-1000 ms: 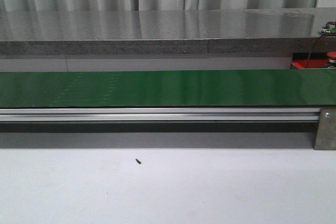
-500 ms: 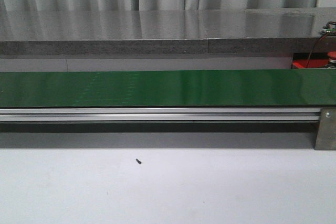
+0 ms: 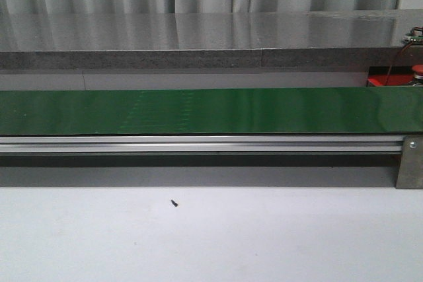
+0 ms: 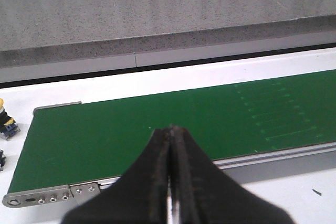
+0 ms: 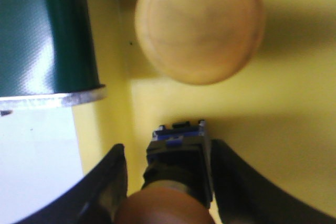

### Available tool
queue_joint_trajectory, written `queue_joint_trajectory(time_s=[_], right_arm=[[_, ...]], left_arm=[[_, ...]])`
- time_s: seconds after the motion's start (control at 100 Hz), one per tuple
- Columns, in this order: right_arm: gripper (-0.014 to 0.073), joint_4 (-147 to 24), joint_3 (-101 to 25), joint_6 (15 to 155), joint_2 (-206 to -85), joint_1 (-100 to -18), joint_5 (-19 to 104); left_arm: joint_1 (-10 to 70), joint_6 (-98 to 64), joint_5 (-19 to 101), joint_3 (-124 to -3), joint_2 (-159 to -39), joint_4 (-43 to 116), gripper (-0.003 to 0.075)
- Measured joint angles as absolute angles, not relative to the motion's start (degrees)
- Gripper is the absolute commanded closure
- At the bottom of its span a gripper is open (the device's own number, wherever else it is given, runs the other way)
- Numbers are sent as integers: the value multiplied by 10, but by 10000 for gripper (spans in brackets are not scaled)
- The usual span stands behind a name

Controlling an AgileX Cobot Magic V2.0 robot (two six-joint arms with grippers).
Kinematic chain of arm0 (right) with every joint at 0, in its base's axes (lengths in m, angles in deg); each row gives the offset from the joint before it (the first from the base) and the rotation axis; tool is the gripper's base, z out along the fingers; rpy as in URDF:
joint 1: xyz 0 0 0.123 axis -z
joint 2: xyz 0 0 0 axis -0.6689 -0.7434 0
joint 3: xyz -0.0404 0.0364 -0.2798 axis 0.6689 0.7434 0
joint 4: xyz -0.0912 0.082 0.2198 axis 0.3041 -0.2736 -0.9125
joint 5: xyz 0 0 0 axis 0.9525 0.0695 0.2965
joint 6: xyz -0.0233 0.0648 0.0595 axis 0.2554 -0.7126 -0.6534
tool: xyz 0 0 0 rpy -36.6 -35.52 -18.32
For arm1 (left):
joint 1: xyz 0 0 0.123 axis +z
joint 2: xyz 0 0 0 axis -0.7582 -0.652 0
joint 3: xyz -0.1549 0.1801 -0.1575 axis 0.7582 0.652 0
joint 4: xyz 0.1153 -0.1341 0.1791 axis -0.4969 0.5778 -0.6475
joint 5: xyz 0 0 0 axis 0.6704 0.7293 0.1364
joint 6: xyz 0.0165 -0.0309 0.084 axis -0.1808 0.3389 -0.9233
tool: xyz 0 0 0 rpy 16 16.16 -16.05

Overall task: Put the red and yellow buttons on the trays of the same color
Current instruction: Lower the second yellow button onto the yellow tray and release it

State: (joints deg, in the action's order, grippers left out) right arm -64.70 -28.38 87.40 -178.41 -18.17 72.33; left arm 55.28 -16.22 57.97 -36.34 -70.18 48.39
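R hand [image 5: 168,182] astride yellow button [image 5: 176,182] over yellow tray [image 5: 273,129]; L hand [image 4: 171,177] closed.

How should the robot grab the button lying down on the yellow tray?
Grip the button by its dark boxy body, from above, one finger on each flat side. It lies sideways on the yellow tray, and its round cap would slip. The open right gripper straddles it.

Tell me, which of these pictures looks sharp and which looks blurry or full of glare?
Front view: sharp, with pale glare along the long green belt. Left wrist view: belt sharp, the shut black claw soft up close. Right wrist view: blurriest, the round yellow button cap fuzzy and casting a dark shadow on the yellow tray.
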Motion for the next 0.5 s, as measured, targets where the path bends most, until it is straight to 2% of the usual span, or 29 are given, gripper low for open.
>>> queue_joint_trajectory(time_s=[0.21,0.5], right_arm=[[97,-647,-284,866,-1773,-182,732],[97,-653,-292,858,-1650,-186,753]], left_arm=[[553,-162,580,-363,-702,484,740],[553,-162,580,-363,-702,484,740]])
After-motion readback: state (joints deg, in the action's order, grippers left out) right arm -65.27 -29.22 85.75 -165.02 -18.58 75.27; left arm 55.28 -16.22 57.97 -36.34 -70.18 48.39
